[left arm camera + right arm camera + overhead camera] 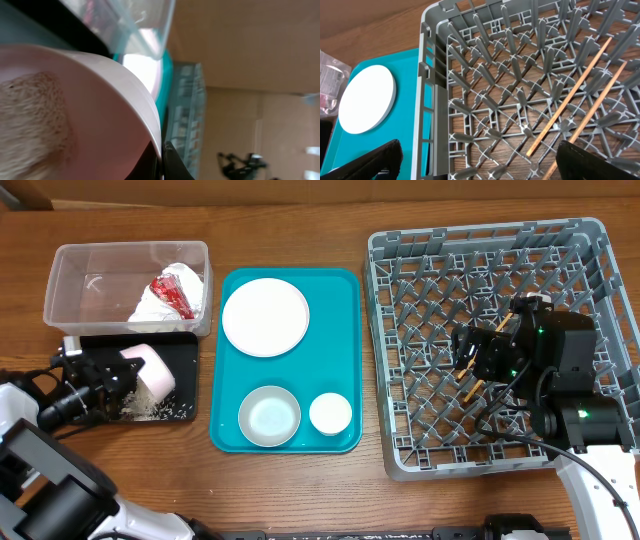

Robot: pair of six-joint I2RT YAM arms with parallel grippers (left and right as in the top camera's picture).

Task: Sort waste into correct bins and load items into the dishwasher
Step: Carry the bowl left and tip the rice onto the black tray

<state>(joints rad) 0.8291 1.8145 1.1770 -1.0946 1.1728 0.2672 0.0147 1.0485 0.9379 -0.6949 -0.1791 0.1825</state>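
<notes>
The left gripper is clamped on the rim of the pink bowl, which is tipped on its side over the black tray at the near left. Rice lies on the tray and inside the bowl. The right gripper hangs with its fingers spread wide over the grey dish rack on the right, where two chopsticks lie free.

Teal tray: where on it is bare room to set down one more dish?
The widest free patch is the upper right part of the teal tray, between the white plate, the right rim and the small white dish below. The lower half is crowded: the bowl and that dish fill it.
</notes>
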